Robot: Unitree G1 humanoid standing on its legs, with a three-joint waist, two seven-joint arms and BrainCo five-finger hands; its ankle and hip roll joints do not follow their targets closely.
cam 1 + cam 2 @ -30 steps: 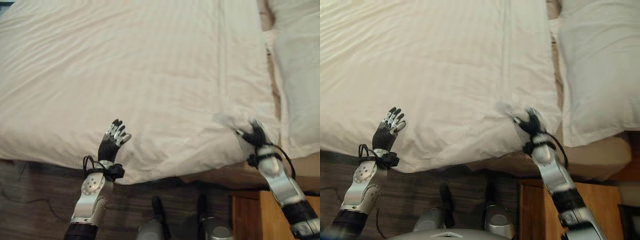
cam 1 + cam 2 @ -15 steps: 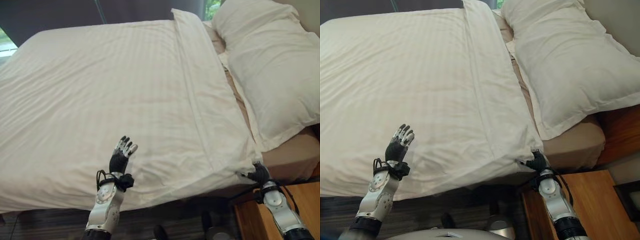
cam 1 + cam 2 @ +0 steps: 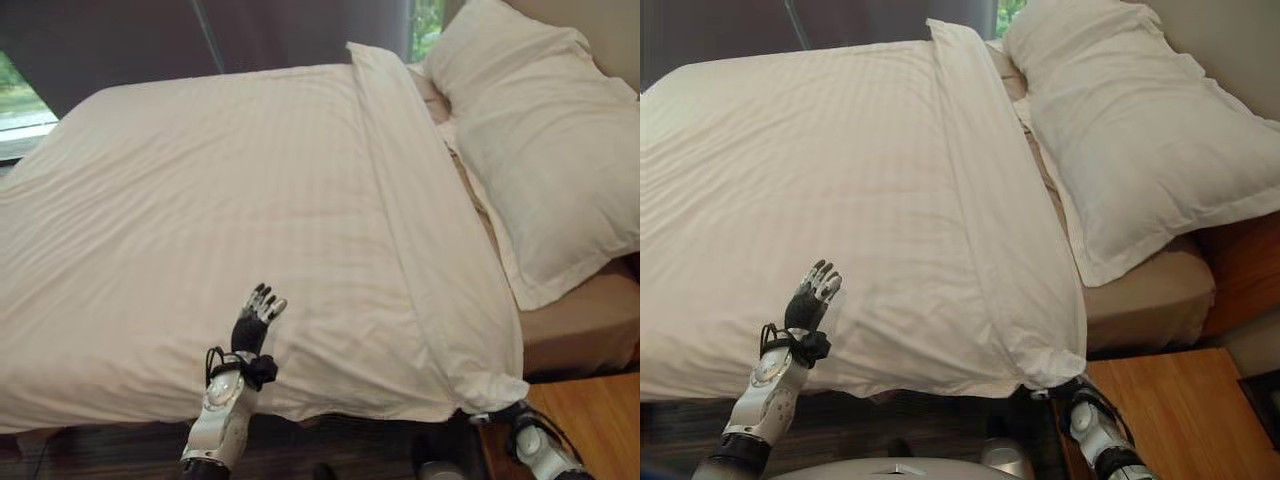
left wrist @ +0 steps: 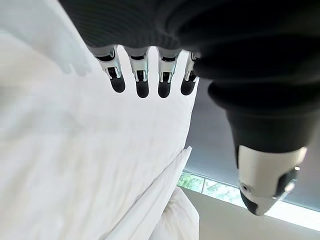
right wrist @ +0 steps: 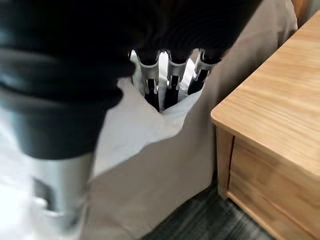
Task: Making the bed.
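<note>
Duvet (image 3: 250, 210): white, striped, spread across bed, folded band (image 3: 420, 220) run from 12 to 5 o'clock. Judged soft, light, limp, liable to wrinkle; best taken at hem or corners. Near corner (image 3: 490, 388) at 5 o'clock draped over mattress edge, against open fingers of right hand (image 5: 165, 80). Left hand (image 3: 255, 315) raised at 7 o'clock over near edge, fingers (image 4: 142, 75) straight, nothing held. Pillow (image 3: 540, 140) laid at 2 o'clock beside tan fitted sheet (image 3: 585, 320). Wooden nightstand (image 3: 1170, 400) noted at 4 o'clock.
</note>
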